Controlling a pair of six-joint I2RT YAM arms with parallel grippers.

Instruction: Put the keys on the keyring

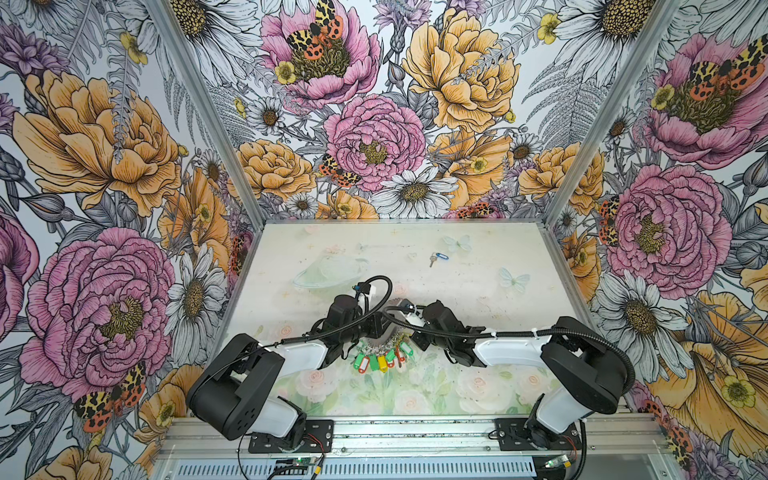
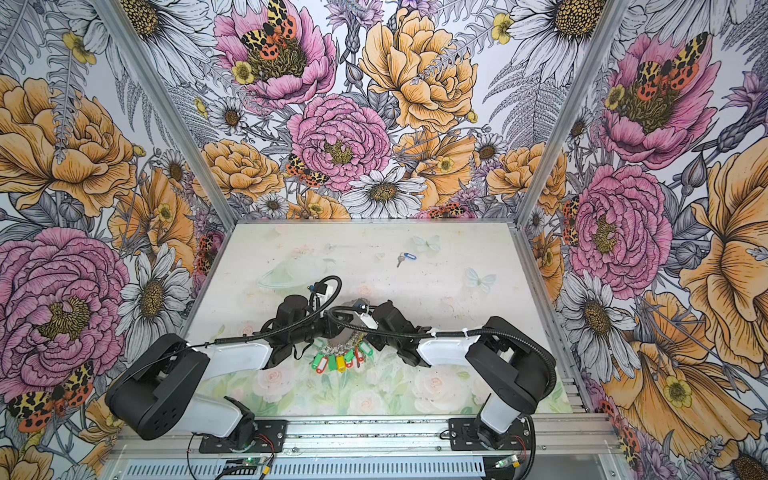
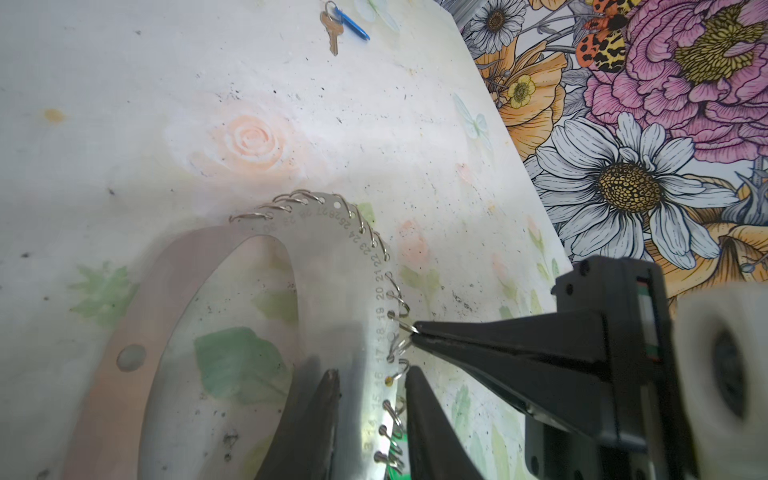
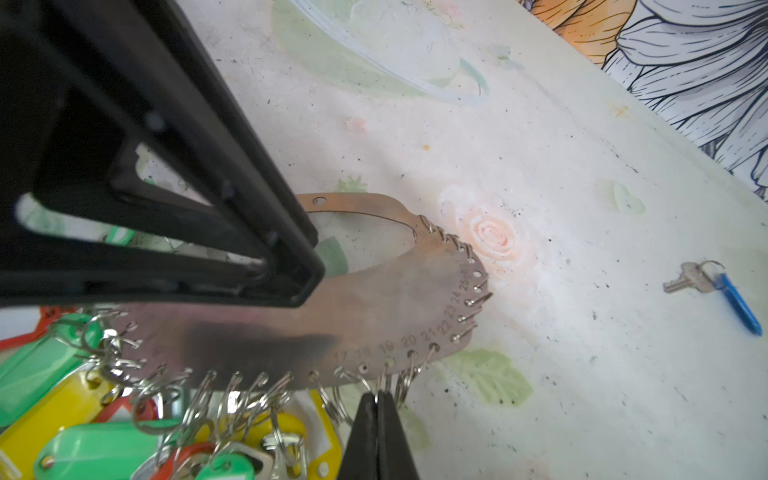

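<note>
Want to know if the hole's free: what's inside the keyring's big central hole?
Inside the keyring, bare table with a printed green leaf shows through. One finger of the left pincer sits at the inner edge, hiding what lies beneath it.

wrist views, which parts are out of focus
left wrist view: the white housing at the edge is heavily blurred, the left claw soft, the numbers stamped on the keyring readable; right wrist view: the bunched tagged keys look soft, the keys crisp
</note>
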